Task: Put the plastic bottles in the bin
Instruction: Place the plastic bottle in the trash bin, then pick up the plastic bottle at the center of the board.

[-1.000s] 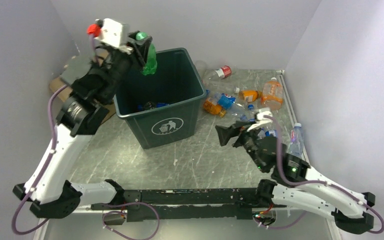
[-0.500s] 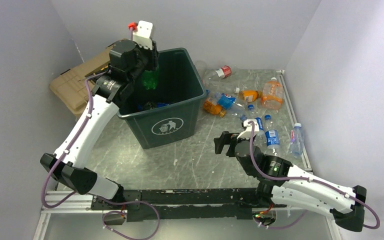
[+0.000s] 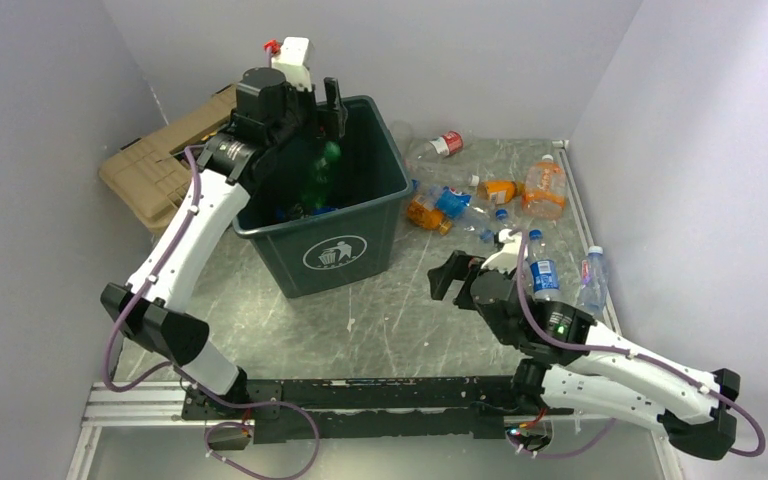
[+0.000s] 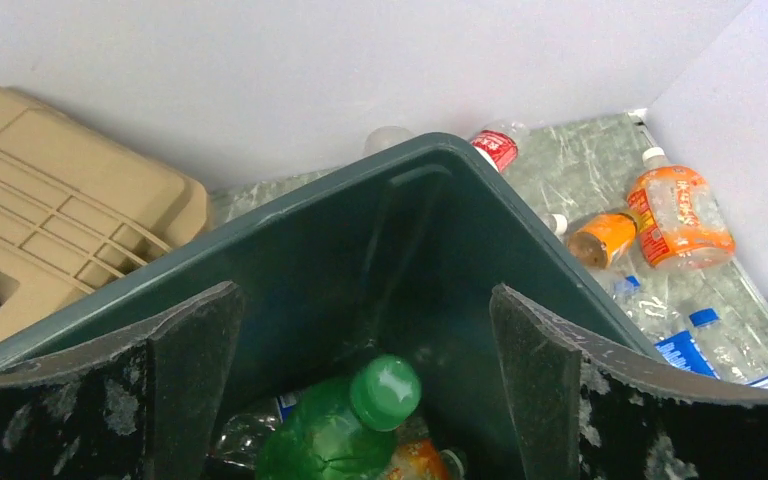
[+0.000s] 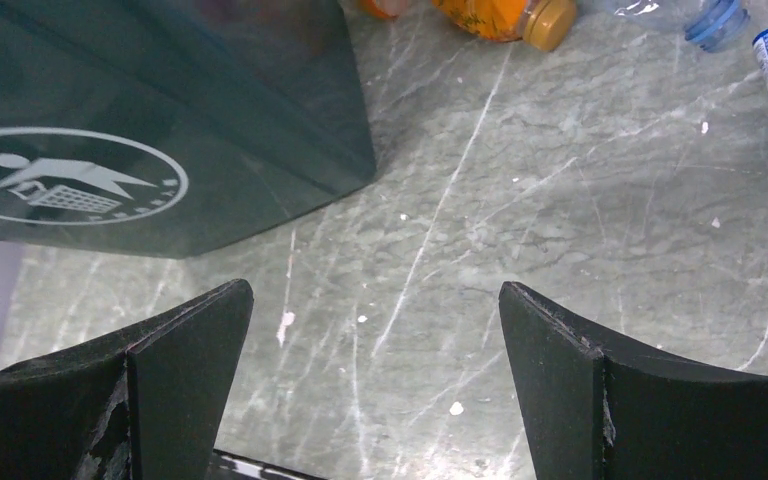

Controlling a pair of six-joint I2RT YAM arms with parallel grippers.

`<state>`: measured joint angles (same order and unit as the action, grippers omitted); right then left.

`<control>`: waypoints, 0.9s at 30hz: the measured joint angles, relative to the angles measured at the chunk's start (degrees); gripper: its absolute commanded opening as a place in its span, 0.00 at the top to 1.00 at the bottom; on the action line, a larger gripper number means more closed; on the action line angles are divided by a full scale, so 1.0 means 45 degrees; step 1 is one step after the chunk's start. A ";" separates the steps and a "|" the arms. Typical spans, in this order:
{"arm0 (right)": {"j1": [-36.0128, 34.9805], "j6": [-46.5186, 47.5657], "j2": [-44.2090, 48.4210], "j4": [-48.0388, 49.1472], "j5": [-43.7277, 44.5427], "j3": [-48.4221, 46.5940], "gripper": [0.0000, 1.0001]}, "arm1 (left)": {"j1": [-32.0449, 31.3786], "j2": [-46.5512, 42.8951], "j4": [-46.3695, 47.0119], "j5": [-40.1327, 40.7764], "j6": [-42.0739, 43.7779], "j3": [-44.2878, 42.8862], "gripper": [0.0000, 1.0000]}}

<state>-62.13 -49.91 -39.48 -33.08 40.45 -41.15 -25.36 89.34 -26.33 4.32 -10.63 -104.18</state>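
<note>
The dark green bin (image 3: 332, 252) stands left of centre. My left gripper (image 3: 315, 112) hangs open over its back edge. A green plastic bottle (image 3: 320, 172) is loose below the gripper, inside the bin, touching neither finger. The left wrist view shows this green bottle (image 4: 332, 440) between my spread fingers (image 4: 195, 340), above other bottles lying in the bin (image 4: 410, 220). My right gripper (image 3: 457, 283) is open and empty, low over the table right of the bin. Several plastic bottles lie on the table at the right, among them an orange one (image 3: 544, 190) and a blue-labelled one (image 3: 542, 275).
A tan ribbed case (image 3: 160, 165) lies behind the bin on the left. Grey walls close in the back and both sides. The right wrist view shows the bin's logo side (image 5: 80, 185), bare marbled table (image 5: 520, 200) and an orange bottle's cap (image 5: 545, 22).
My left gripper swung over the bin with the green bottle, then opened; the bottle dropped into the bin. The right arm shifted slightly, its gripper still open.
</note>
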 measured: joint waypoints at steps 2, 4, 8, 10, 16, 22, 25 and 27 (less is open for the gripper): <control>0.0000 -0.0306 0.0000 -0.0282 0.0049 -0.0369 0.01 | 0.0000 0.0238 -0.0277 -0.0015 -0.0272 -0.0398 0.01; 0.0000 -0.0631 0.0000 -0.0563 0.0185 -0.0602 0.01 | 0.0000 0.0272 -0.0515 -0.0107 -0.0539 -0.0607 0.01; 0.0000 -0.1287 0.0024 -0.1326 0.0602 -0.0947 0.01 | 0.0000 -0.0049 -0.0549 -0.0505 -0.1025 -0.0806 0.01; 0.0000 -0.1472 0.0063 -0.1627 0.0811 -0.1093 0.01 | 0.0000 -0.0651 -0.0486 -0.0767 -0.1273 -0.0656 0.00; 0.0005 -0.1481 0.0170 -0.1710 0.1617 -0.1292 0.01 | 0.0000 -0.5003 0.0534 -0.1341 -0.1695 0.2385 0.00; 0.1496 -0.1112 -0.0869 -0.1632 0.1239 -0.1311 0.01 | 0.0000 -0.9073 0.0952 -0.1491 -0.2021 0.5289 0.01; 0.3196 -0.0704 -0.1705 -0.1637 0.0563 -0.1554 0.01 | 0.0000 -1.0195 0.0865 -0.1477 -0.2132 0.6037 0.01; 0.4289 -0.0321 -0.1977 -0.1574 0.0151 -0.1734 0.01 | 0.0000 -1.0588 0.0597 -0.1472 -0.2137 0.6188 0.01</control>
<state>-42.83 -51.35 -48.38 -40.16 41.12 -48.95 -25.36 41.69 -23.64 -2.31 -20.25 -76.34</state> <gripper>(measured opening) 0.992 0.994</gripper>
